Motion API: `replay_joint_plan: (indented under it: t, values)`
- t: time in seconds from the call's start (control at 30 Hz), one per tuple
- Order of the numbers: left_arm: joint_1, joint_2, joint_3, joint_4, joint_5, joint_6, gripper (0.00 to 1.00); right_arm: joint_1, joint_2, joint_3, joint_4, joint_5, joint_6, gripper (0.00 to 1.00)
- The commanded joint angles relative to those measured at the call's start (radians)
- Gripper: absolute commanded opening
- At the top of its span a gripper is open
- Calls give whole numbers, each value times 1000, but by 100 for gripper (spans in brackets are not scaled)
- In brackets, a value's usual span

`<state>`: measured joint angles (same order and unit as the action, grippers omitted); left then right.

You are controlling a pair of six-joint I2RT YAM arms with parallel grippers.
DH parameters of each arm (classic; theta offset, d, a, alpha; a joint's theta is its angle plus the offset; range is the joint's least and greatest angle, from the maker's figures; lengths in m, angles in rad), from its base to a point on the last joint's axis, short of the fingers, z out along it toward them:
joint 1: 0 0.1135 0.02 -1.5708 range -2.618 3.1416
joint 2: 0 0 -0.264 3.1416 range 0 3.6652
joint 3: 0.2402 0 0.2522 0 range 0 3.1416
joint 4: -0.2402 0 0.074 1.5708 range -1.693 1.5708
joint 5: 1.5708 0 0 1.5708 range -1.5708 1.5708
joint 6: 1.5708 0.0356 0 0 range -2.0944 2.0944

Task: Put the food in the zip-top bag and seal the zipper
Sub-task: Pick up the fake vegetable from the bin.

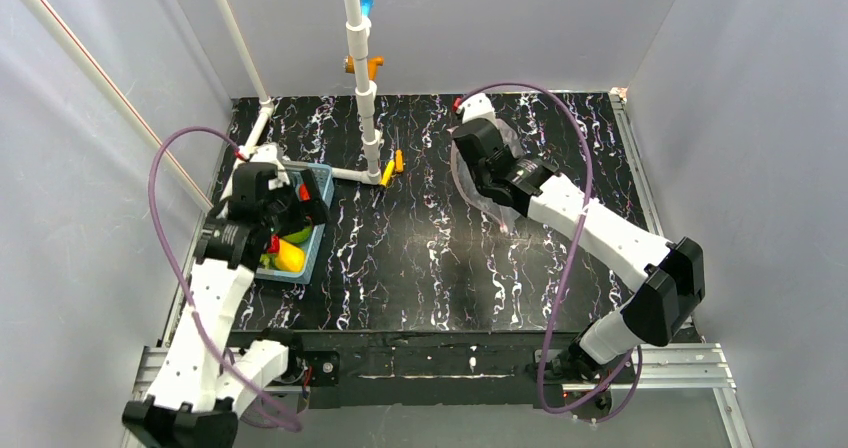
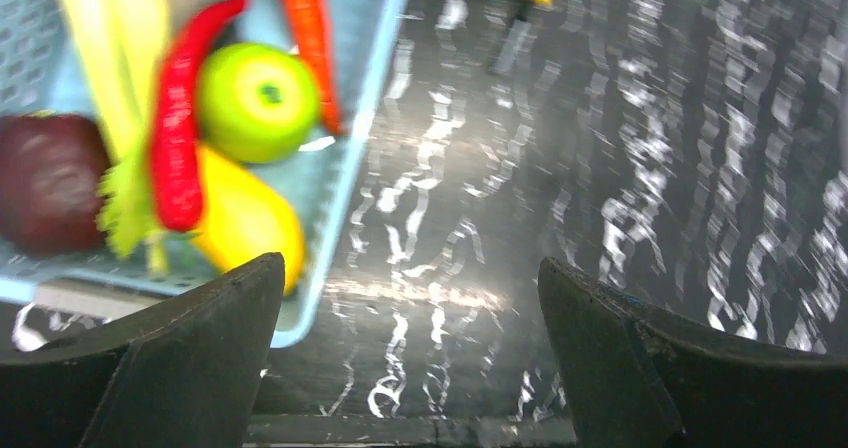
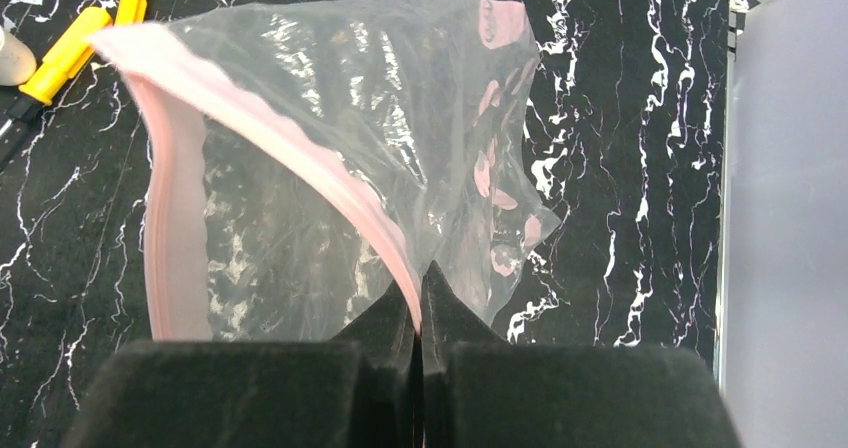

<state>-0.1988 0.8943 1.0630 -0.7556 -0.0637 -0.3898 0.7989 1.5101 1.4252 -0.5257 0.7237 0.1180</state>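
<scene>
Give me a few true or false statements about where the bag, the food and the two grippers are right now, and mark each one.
1. The right gripper is shut on the bag's edge. True.
2. The left gripper holds the apple. False: it is open and empty; the apple lies in the basket.
3. The bag holds something. False: it is empty.
4. The chili lies in the basket next to the apple. True.
5. The zipper is sealed. False: the mouth gapes open.
</scene>
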Motion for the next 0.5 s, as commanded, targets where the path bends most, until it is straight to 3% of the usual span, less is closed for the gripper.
replay_joint_plan:
  t: [0.0,0.17,0.3,0.47]
  values:
    - [169,114,30,-8,-66,-9,98,-44,-26,-8,92,-104,-51,1]
    - [197,188,-12,203,-222,-4,98,-53,-69,-88,154,-191,-52,1]
    - [244,229,-158,504,-301,85,98,-53,-101,-147,200,-204,-58,1]
    - [300,306,-203,614,-334,137,96,-53,-138,-186,237,-252,-53,1]
